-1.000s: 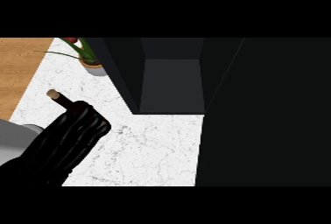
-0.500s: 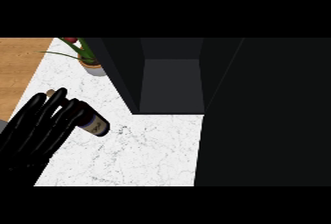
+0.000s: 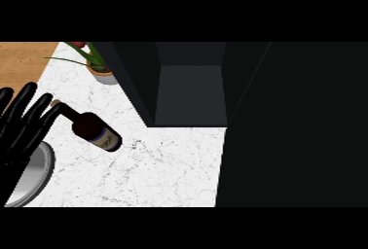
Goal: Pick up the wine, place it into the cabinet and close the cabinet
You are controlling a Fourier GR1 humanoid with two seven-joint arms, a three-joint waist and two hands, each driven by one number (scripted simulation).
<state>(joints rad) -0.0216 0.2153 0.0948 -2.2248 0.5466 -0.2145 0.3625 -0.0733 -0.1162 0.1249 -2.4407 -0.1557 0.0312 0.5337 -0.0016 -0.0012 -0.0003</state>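
A view looking steeply down at a white marbled surface point(image 3: 165, 170). At the top centre stands a dark cabinet point(image 3: 191, 82) with its inside open to view; the compartment shows only bare grey walls and floor, with nothing in it. A broad dark panel point(image 3: 295, 126) fills the whole right side of the view (it may be the cabinet's door, but it is too dark to tell).

The wine bottle point(image 3: 93, 130) is on the white surface to the left of the cabinet, outside it, seen tilted with its neck pointing up and left and a pale label near its lower end. Whether it lies flat or stands is hard to judge from this angle.

The left hand point(image 3: 25, 121) shows at the left edge, fingers straight and spread wide, holding nothing; its fingertips are just beside the bottle's neck. The right hand is out of sight.

A grey round plate point(image 3: 32, 180) sits at the lower left, partly covered by the hand and cut off by the edge. A potted plant point(image 3: 101, 73) stands at the upper left, partly cut off, beside a strip of wooden floor point(image 3: 22, 63).
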